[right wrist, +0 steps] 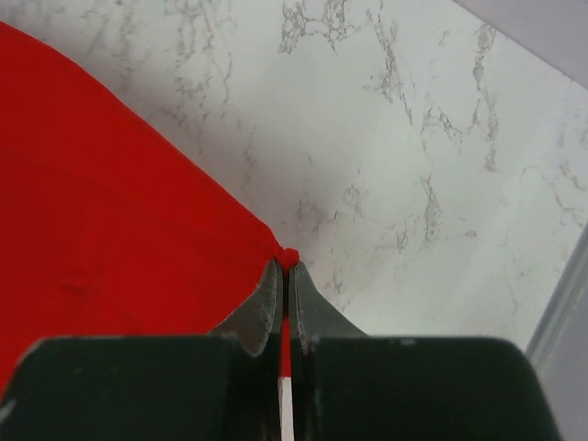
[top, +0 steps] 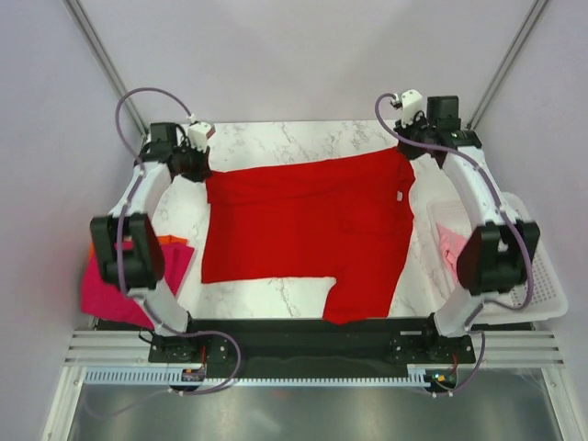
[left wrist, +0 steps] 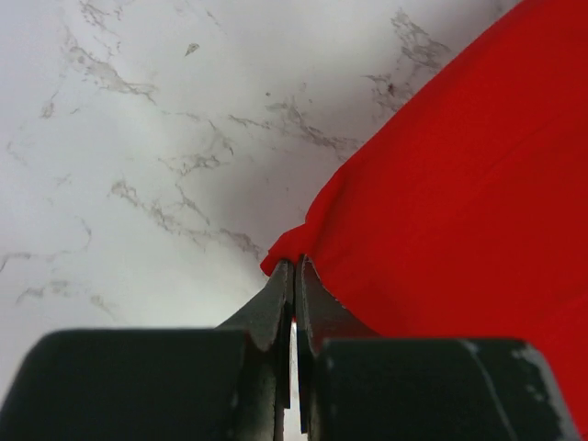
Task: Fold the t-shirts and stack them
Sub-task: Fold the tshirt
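Fig.: we hold the red t-shirt (top: 303, 230) spread flat mid-way across the marble table (top: 276, 138), w/ left gripper (left wrist: 294, 268) and right gripper (right wrist: 287, 262) each clamped on a cloth corner toward the table's far side, prob. to keep it taut for folding.

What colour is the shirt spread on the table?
The t-shirt is bright red; clearest in the top view.

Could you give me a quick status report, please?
Both shut: left gripper on the red shirt at its far left corner, right gripper on its far right corner. Nothing lying on it.
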Robot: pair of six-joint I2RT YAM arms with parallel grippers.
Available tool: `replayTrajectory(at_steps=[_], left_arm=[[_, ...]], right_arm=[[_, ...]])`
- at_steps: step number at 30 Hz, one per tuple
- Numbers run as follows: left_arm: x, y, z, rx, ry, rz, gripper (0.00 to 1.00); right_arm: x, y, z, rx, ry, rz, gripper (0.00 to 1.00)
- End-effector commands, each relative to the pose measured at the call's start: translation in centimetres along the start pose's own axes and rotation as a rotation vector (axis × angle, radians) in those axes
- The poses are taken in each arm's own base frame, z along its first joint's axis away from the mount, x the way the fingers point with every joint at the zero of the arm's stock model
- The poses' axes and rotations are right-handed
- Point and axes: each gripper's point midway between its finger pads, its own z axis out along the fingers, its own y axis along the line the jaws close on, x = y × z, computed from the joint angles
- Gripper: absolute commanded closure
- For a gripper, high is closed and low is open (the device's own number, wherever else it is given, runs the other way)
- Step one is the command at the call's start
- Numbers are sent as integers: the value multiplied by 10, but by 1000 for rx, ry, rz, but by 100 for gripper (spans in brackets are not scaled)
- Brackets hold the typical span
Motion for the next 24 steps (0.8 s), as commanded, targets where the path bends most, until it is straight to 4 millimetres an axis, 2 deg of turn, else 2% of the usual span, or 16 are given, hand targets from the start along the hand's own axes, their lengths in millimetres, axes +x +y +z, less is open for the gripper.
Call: replayTrajectory(at_steps=[1, 2, 3, 4, 5, 7, 10, 12, 13, 14, 17, 18, 19, 20, 22, 24], left_arm=[[-32, 27, 32, -36, -28, 31, 98], [-11, 32, 57, -13, 39, -13, 98], [-31, 42, 60, -30, 10, -19, 98], [-29, 48, 69, -34, 28, -32, 98], [-16, 53, 84, -23, 67, -62, 98], [-35, 69, 91, -42, 36, -82, 98], [-39, 89, 109, -67, 30, -117, 98], [-38, 99, 120, -88, 33, -116, 98], [-37, 102, 124, -90, 33, -116, 98], [-37, 103, 127, -90, 33, -113, 98], [-42, 113, 136, -129, 27, -97, 97], [-40, 116, 139, -151, 36, -96, 97], [-37, 119, 145, -164, 40, -95, 97], [-38, 118, 148, -169, 40, -93, 97], [-45, 120, 152, -181, 24, -68, 96], [-50, 120, 158, -197, 13, -52, 95]], right_arm=[[-30, -33, 41, 75, -68, -49, 100], [-14, -36, 69, 65, -24, -39, 100], [-11, -38, 82, 67, -10, -42, 100], [-20, -47, 89, 92, -22, -55, 100], [-2, -48, 114, 84, 23, -51, 100], [4, -56, 140, 96, 42, -55, 100], [1, -68, 159, 145, 33, -76, 100], [11, -74, 179, 171, 50, -87, 100], [4, -80, 182, 189, 33, -91, 100], [14, -80, 197, 190, 47, -95, 100], [14, -93, 217, 231, 40, -92, 100], [12, -96, 223, 241, 29, -92, 100], [-3, -101, 223, 256, -10, -98, 100], [6, -101, 238, 253, -6, -99, 100], [-13, -109, 241, 284, -57, -111, 100], [-11, -110, 255, 307, -72, -120, 99]])
